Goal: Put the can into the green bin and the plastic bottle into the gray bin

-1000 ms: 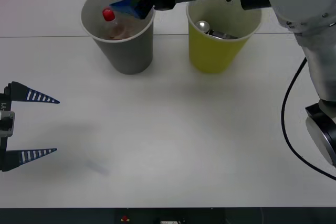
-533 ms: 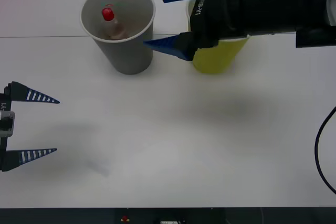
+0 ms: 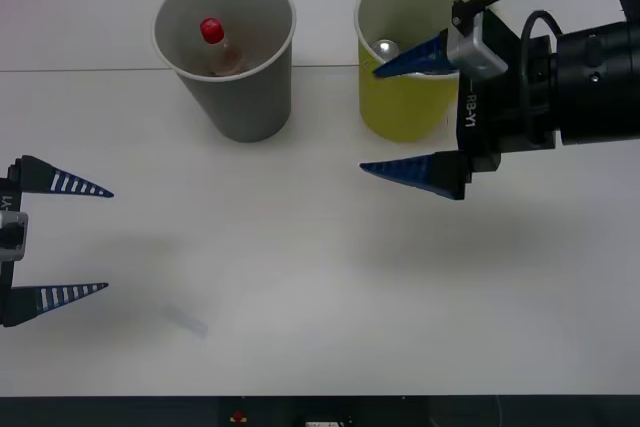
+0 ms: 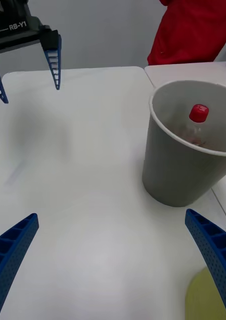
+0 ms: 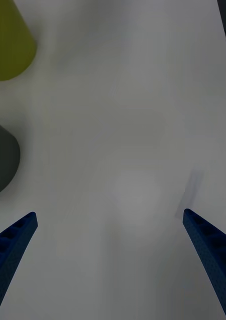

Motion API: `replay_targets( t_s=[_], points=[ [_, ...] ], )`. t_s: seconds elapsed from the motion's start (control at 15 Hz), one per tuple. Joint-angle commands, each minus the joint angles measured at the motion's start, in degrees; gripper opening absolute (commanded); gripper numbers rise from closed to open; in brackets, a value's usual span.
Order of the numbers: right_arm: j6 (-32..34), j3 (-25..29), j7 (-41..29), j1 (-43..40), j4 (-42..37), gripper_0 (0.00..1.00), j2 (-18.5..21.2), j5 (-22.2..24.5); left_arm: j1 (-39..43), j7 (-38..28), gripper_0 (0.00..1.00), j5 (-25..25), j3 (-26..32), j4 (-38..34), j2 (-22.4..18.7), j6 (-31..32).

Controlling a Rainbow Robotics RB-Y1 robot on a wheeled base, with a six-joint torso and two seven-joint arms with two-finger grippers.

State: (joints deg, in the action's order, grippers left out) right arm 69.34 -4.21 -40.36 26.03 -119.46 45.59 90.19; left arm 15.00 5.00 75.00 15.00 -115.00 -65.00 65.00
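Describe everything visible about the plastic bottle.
The plastic bottle is small and clear with a red screw cap; its label is hard to make out. It stands roughly upright inside the gray bin, cap below the rim, leaning toward the far wall. Nothing grips it: the open right gripper is by the green bin.

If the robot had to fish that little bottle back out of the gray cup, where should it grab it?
Probably by the neck under the red cap, coming straight down from above. The plastic bottle stands nearly upright inside the gray bin, cap uppermost, and the tall walls block any sideways approach. The right gripper is open, near the green bin.
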Motion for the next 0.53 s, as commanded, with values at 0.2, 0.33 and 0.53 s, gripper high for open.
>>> replay_targets(
  t_s=[0.2, 0.33, 0.53],
  points=[
    [1.06, 5.0, 3.27, -10.04, -4.29, 1.0, 5.3, -0.81, 0.0, 0.0, 1.0, 0.0, 0.0, 0.0, 0.0, 0.0],
    [5.37, 8.96, 4.24, -12.23, -4.37, 1.0, 5.39, -0.81, 0.0, 0.0, 1.0, 0.0, 0.0, 0.0, 0.0, 0.0],
    [8.79, 14.06, 5.82, -16.72, -4.37, 1.0, 5.39, -0.72, 0.0, 0.0, 1.0, 0.0, 0.0, 0.0, 0.0, 0.0]
  ],
)
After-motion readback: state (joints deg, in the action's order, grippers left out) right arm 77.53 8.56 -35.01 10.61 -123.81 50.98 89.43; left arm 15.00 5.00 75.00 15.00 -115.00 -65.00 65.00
